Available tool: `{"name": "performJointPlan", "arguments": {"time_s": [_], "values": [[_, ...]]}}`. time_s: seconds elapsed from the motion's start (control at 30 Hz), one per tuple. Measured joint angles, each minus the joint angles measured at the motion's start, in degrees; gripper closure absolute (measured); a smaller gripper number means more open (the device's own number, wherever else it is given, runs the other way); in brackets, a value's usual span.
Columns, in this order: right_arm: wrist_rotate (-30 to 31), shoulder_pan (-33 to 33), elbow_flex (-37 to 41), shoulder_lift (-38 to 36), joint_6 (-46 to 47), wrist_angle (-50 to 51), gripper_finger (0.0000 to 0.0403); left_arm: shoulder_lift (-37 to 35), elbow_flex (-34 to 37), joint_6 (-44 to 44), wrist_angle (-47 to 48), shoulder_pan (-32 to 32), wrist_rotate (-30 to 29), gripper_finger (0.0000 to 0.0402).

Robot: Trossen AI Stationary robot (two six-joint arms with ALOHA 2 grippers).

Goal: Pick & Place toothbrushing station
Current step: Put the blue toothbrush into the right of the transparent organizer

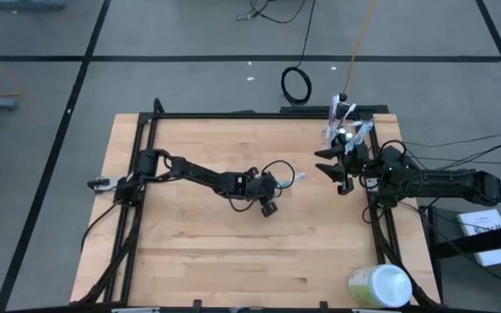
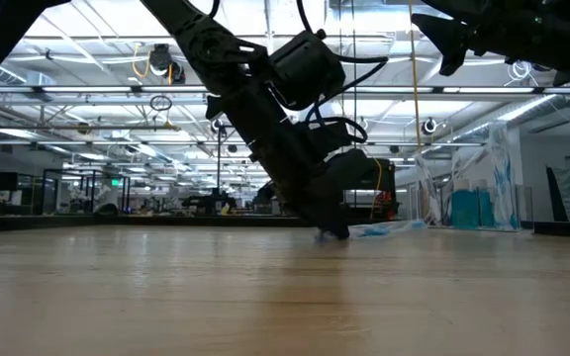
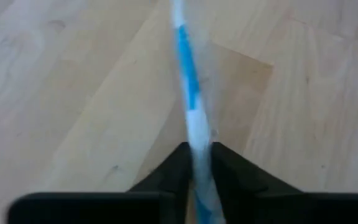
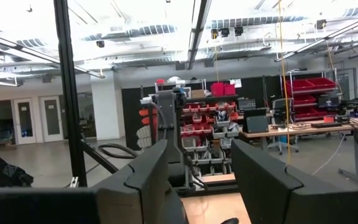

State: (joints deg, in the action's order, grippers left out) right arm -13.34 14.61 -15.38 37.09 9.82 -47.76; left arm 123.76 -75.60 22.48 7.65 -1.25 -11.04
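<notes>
From above, the left gripper (image 1: 283, 183) sits mid-counter (image 1: 190, 252) clamped on a blue-and-white toothbrush (image 1: 297, 179), the right gripper (image 1: 327, 161) hangs with fingers apart near the toothbrush-filled cup (image 1: 341, 130); the left wrist view shows both fingers (image 3: 173, 171) pinching the toothbrush (image 3: 188, 93) lying on the wood.

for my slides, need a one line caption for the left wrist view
Left hand closed on a blue and white toothbrush above the wooden table.

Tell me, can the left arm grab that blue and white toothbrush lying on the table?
Probably yes: the left gripper is down at the table with its fingers on either side of the toothbrush, and nothing else sits between them.
</notes>
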Motion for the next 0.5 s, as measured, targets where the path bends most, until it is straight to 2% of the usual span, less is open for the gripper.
{"name": "performJointPlan", "arguments": {"time_s": [0.13, 0.2, 0.37, 0.5], "values": [[0.0, 0.0, 0.0, 0.0, -0.1, 0.0, 0.0236, -0.9, 0.0, -2.4, 0.7, 0.6, 0.4, 0.0382], [-0.2, 0.0, 0.0, -0.3, -0.2, 0.6, 0.0236, -1.8, 0.1, -3.4, 1.7, 0.6, -0.1, 0.0382], [-0.2, 0.0, 0.0, -1.5, -0.9, 2.0, 0.0236, -6.4, 0.5, -8.4, 8.4, 0.5, -7.6, 0.0376], [0.8, 0.0, 0.0, -2.4, -1.3, 3.9, 0.0236, -11.5, 0.3, -12.8, 7.7, 0.5, -12.3, 0.0382]]}}
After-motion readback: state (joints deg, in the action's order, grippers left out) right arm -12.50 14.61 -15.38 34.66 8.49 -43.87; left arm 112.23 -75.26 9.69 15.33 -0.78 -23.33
